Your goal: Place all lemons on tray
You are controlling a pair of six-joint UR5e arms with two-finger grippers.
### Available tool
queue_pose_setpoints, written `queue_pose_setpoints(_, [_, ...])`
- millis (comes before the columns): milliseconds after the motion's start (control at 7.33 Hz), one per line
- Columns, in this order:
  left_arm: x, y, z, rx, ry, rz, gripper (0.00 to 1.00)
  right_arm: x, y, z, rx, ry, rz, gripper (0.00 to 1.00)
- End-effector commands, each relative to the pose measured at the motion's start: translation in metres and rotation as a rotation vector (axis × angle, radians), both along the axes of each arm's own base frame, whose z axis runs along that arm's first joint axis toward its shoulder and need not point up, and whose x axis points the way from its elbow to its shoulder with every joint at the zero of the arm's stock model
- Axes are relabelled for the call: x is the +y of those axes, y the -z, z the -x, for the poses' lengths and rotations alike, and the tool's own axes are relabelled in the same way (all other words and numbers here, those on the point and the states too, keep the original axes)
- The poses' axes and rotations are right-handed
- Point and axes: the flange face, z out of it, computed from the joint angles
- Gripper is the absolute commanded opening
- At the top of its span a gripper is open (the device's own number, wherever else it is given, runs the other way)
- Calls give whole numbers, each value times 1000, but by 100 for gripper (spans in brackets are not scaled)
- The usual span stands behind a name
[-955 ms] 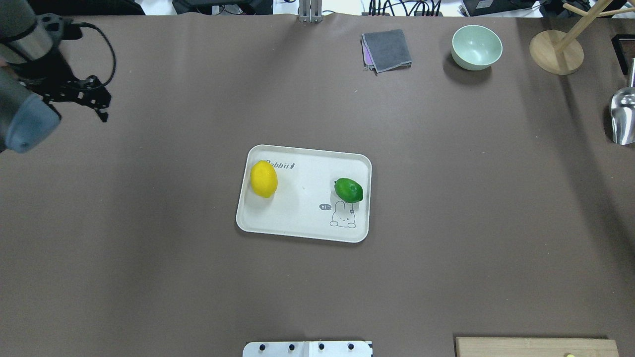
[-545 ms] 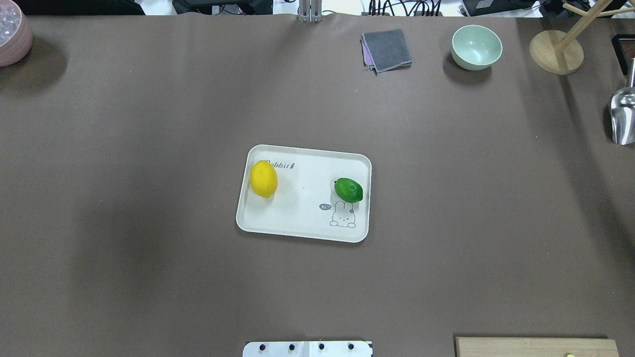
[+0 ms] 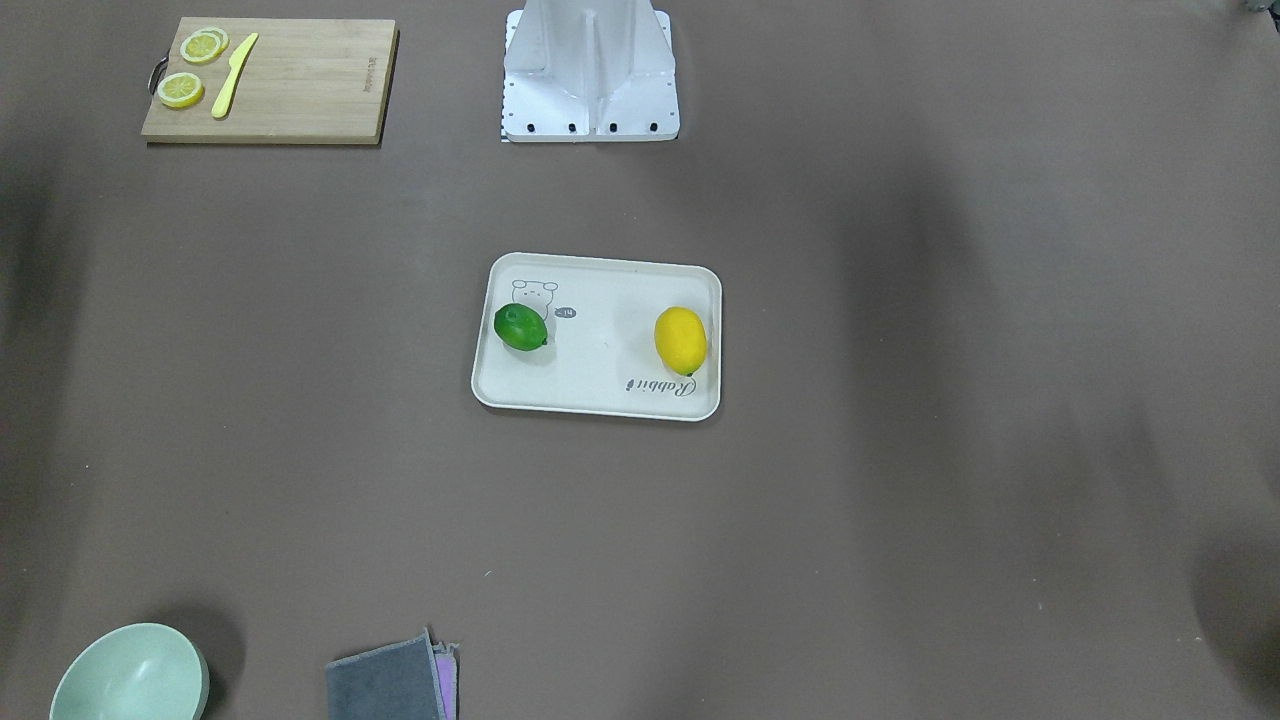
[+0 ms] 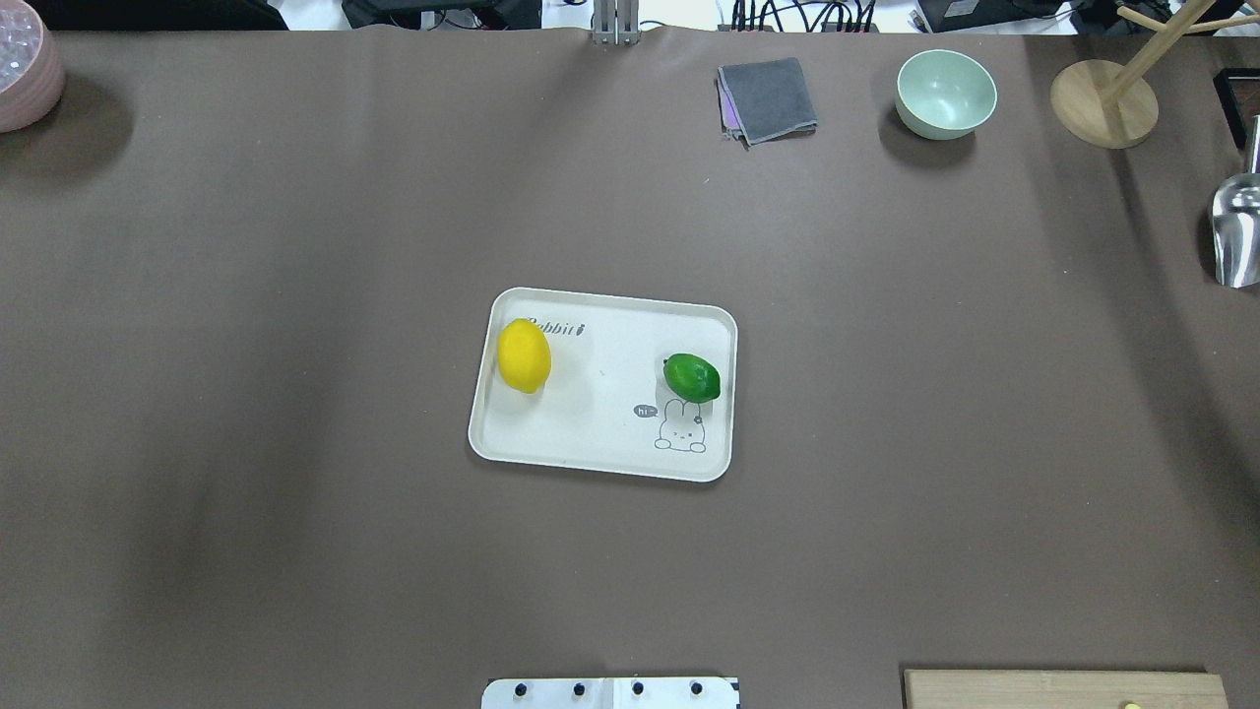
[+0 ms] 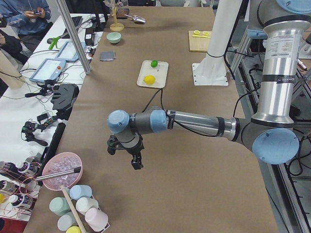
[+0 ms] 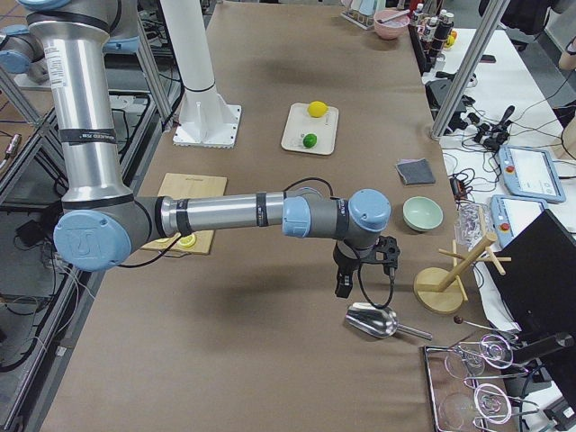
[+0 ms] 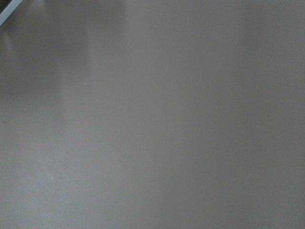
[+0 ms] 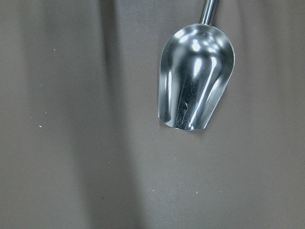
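The off-white tray (image 4: 600,438) lies mid-table; it also shows in the front-facing view (image 3: 600,392). The yellow lemon (image 4: 523,355) lies on the tray's left part, below the "Rabbit" script. The green lemon (image 4: 691,377) lies on its right part, above the rabbit drawing. Both show in the front-facing view, yellow lemon (image 3: 680,340) and green lemon (image 3: 520,327). My left gripper (image 5: 133,161) hangs over bare table far from the tray. My right gripper (image 6: 343,286) hangs above a metal scoop (image 6: 371,320). I cannot tell whether either is open or shut. Nothing shows in them.
A wooden cutting board (image 3: 300,80) with lemon slices and a yellow knife lies near the robot base (image 3: 590,70). A mint bowl (image 4: 945,94), a grey cloth (image 4: 768,98), a wooden stand (image 4: 1102,103) and a pink bowl (image 4: 25,64) stand along the far edge.
My left arm has moved out of the overhead view's left side, uncovering the pink bowl. The lemons and tray have not moved.
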Motion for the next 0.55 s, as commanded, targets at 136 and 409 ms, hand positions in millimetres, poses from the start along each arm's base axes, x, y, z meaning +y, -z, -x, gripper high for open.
queue_pose_setpoints(136, [47,20,33,-1,58,-19,98,1,-4,0,3,0,1,100])
queue_pose_setpoints(409, [61,11,38,-1,64,1,98,0,-2,0,2,0,0,100])
